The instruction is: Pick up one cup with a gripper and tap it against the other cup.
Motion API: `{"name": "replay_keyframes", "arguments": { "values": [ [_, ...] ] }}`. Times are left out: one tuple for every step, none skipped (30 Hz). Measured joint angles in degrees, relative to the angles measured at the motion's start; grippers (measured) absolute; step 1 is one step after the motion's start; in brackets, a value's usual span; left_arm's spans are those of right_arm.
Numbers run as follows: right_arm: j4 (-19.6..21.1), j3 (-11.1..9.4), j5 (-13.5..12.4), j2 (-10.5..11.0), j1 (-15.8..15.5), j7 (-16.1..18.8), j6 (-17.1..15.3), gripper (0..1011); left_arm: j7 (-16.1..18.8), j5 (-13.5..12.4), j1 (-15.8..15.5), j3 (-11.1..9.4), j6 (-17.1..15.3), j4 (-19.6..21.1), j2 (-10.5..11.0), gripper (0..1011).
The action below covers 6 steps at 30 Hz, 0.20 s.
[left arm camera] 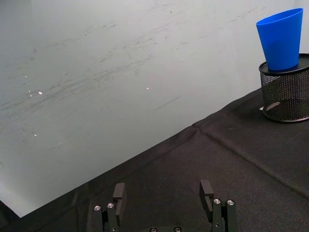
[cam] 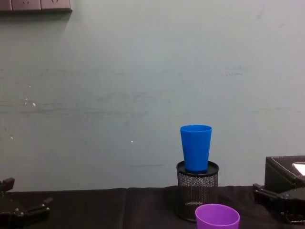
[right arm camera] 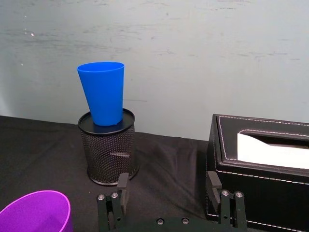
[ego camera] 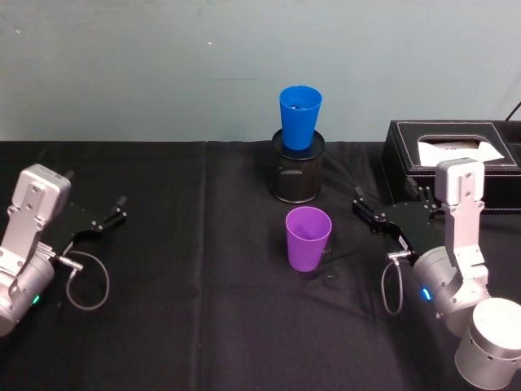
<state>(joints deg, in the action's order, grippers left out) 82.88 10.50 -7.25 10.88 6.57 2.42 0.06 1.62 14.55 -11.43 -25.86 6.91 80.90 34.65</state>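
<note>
Your purple cup (ego camera: 308, 237) stands upright on the black cloth (ego camera: 187, 326) near the middle of the table, just in front of the mesh holder (ego camera: 297, 170). The blue cup (ego camera: 299, 116) sits upright on the top of that holder, against the wall side. Your right gripper (ego camera: 389, 211) rests low over the cloth to the right of the purple cup, apart from it, with its jaws spread and nothing between them. In the right wrist view the purple cup (right arm camera: 36, 211) lies off to one side of the fingers (right arm camera: 121, 186), outside the gap, while the holder (right arm camera: 110, 149) and the blue cup (right arm camera: 103, 93) stand farther ahead. The black tissue box (ego camera: 453, 163) sits just behind the right gripper. Your left gripper (ego camera: 106, 216) is parked at the left side of the table, well apart from both cups, jaws also spread and empty.
</note>
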Motion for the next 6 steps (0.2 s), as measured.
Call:
{"name": "replay_keyframes", "arguments": {
  "values": [
    [0.02,0.01,-0.01,0.01,0.0,0.0,-0.03,1003,0.0,0.0,0.0,0.0,0.0,0.0,0.0,1000],
    [0.07,0.03,-0.04,0.03,0.01,0.0,-0.1,1002,0.0,0.0,0.0,0.0,0.0,0.0,0.0,1000],
    [0.08,0.04,-0.05,0.04,0.01,0.0,-0.14,1003,0.0,0.0,0.0,0.0,0.0,0.0,0.0,1000],
    [0.1,0.04,-0.06,0.05,0.01,0.01,-0.17,1003,0.0,0.0,0.0,0.0,0.0,0.0,0.0,1000],
    [0.14,0.06,-0.09,0.07,0.01,0.01,-0.2,1003,0.0,0.0,0.0,0.0,0.0,0.0,0.0,1000],
    [0.15,0.06,-0.11,0.08,0.01,0.01,-0.21,1003,0.0,0.0,0.0,0.0,0.0,0.0,0.0,1000]
  ]
}}
